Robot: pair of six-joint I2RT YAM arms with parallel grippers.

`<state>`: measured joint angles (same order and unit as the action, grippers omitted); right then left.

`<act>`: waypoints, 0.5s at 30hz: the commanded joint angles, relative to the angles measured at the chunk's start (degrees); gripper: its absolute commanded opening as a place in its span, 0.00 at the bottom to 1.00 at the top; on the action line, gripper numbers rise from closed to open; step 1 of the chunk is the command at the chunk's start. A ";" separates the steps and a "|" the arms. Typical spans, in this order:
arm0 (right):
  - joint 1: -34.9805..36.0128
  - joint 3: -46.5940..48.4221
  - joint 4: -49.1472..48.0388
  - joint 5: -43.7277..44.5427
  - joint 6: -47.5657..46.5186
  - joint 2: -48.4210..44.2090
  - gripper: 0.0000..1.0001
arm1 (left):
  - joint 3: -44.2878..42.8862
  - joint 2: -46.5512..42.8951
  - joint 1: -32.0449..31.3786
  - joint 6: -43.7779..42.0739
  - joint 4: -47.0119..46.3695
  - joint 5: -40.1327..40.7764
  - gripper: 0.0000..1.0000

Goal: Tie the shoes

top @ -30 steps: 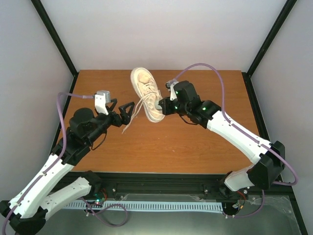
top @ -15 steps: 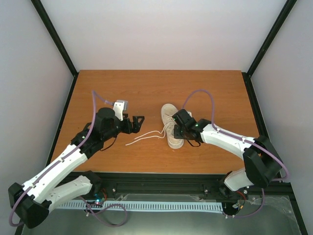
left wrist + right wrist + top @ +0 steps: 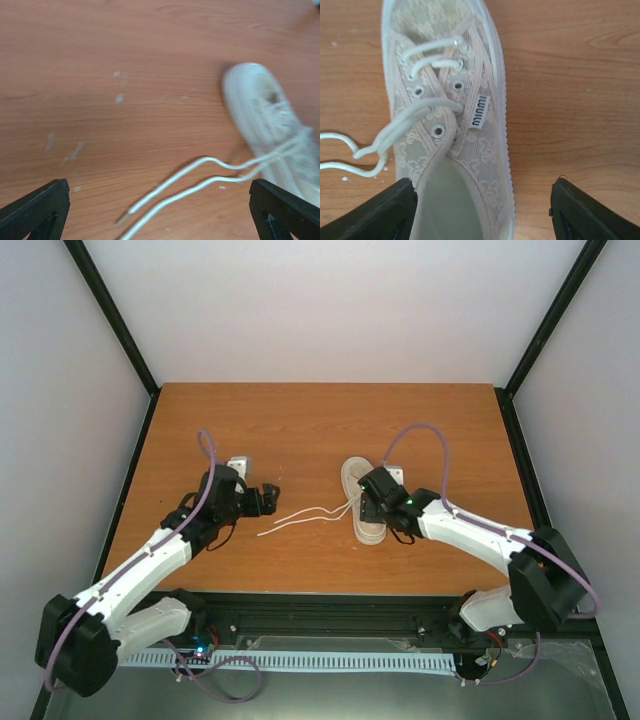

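The shoe [image 3: 355, 480] stands upright on its sole on the tabletop [image 3: 300, 420], a little right of the middle and somewhat nearer the near edge than the far one, with its toe toward the far edge and its heel toward the near edge. Its laces [image 3: 300, 517] are untied and trail from the eyelets across the wood toward the left edge as two loose strands lying side by side. The right gripper [image 3: 372, 502] hangs over the heel end of the shoe. In the right wrist view the right gripper [image 3: 481, 200] is spread wider than the shoe [image 3: 445, 100] and pinches nothing. One finger [image 3: 385, 212] is right against the shoe's side, touching or not I cannot tell, and the other finger [image 3: 590, 212] stands clear of it over bare tabletop [image 3: 570, 75]. The left gripper [image 3: 268, 495] sits left of the shoe, near the free lace ends and apart from the shoe. In the left wrist view the left gripper [image 3: 157, 200] is spread as wide as it goes and holds nothing. The two lace strands [image 3: 200, 172] lie flat on the tabletop [image 3: 100, 75] in the gap between its fingers [image 3: 35, 210], and the blurred shoe [image 3: 270, 120] lies beyond them.
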<state>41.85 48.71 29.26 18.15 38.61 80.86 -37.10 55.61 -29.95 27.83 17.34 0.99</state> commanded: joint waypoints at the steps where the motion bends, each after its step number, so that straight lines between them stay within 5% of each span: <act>1: -0.10 -0.79 -0.54 1.46 -4.89 -7.32 0.76 | 0.69 2.37 9.18 0.53 -3.52 -8.89 1.00; 6: -0.01 2.12 -4.13 -12.04 -20.19 -10.69 0.83 | -7.28 2.04 14.13 -0.34 1.61 -15.18 1.00; 13: 1.96 6.42 -13.10 -31.82 -31.14 -3.53 0.84 | -21.32 3.90 24.68 -0.09 13.94 -32.93 1.00; 15: 2.57 8.40 -14.27 -34.56 -33.52 1.02 0.82 | -23.68 4.29 27.70 -3.15 17.56 -32.30 1.00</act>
<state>43.09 54.13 20.56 -5.06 13.06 75.81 -55.88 59.13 -8.51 27.81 25.58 -23.20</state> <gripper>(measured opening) 0.831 0.998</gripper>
